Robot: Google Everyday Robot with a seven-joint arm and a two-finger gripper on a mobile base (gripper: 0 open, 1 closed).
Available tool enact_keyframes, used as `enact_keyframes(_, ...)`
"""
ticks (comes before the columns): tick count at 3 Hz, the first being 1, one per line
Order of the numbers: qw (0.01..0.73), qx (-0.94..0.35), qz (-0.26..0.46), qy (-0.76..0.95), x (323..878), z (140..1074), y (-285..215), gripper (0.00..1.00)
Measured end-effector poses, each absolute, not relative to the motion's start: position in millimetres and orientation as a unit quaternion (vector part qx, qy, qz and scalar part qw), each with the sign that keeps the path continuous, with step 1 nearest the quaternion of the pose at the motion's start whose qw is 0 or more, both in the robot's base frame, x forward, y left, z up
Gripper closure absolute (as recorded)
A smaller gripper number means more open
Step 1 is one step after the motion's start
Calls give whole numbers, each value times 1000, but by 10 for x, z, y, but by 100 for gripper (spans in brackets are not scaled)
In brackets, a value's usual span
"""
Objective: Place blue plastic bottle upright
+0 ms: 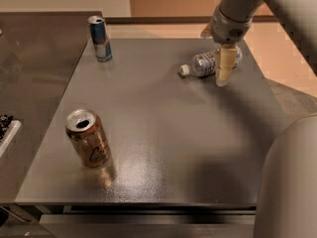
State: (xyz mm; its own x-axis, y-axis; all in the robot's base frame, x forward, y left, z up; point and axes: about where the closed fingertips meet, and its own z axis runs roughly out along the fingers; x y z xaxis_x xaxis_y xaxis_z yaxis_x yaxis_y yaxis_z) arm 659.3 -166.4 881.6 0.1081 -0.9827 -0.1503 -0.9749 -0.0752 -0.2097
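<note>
Containers: The blue plastic bottle lies on its side near the far right corner of the tabletop. Its white cap points toward the left edge and its base toward the right edge. Clear body, printed label; contents cannot be told. A slim blue-silver drink can stands upright near the far left corner. An orange-brown drink can stands upright close to the left edge, toward the near left corner. Its top is open and the hole is dark, so contents cannot be told. All three items are well apart.

Surface and room: The tabletop is dark grey and finely textured, with a patch of glare near the front edge. A darker counter adjoins the left edge. Tan flooring shows beyond the far and right edges.

Arm: The grey arm enters from the upper right and points downward over the far right corner. The gripper hangs tip-down, its pale yellow tip crossing in front of the bottle's base end. It stands open and does not grip the bottle. A rounded pale part of the robot fills the lower right.
</note>
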Motion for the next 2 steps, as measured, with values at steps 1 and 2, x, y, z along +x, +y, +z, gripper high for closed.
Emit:
enact_keyframes(1,127,-741,-12,659,6784,8719,-1639,0)
enact_keyframes(2,120,-750,-2,650,6940,8607,-1612,0)
